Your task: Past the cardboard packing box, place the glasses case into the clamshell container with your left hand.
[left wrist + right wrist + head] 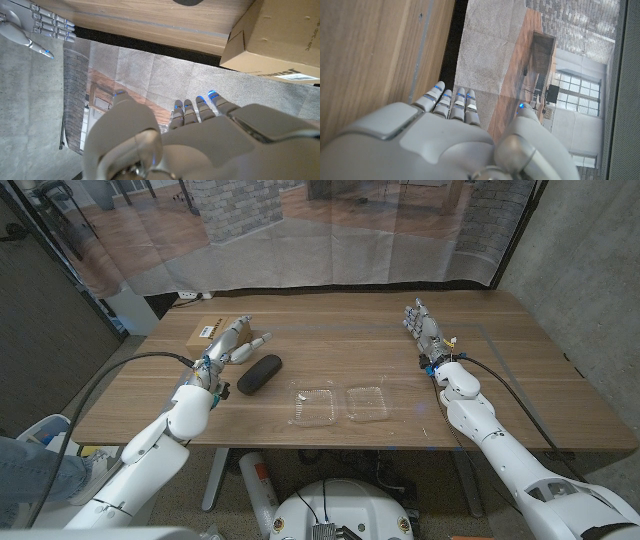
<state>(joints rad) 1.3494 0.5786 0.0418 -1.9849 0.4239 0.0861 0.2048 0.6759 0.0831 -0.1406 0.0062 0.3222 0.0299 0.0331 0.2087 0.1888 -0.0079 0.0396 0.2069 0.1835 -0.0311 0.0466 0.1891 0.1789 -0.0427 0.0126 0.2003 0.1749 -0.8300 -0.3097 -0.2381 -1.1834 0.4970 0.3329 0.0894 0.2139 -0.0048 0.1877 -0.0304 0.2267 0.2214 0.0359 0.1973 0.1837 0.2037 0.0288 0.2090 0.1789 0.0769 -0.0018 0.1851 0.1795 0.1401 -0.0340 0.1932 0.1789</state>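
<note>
A dark oval glasses case (259, 373) lies on the table just right of my left hand (232, 346). That hand is open, fingers stretched out beside the case, close to the cardboard packing box (216, 332). In the left wrist view the left hand (200, 140) shows its back, fingers apart and holding nothing, with the box (275, 37) near it and an edge of the case (192, 2). A clear clamshell container (340, 404) lies open near the front edge, between both arms. My right hand (422, 328) stands open at the right, and the right hand (445, 135) holds nothing.
The wooden table (340, 330) has bare surface between the case and the right hand. A clear curtain and a concrete wall stand behind and right of the table. A white power strip (190, 296) lies at the table's back edge near the far left corner.
</note>
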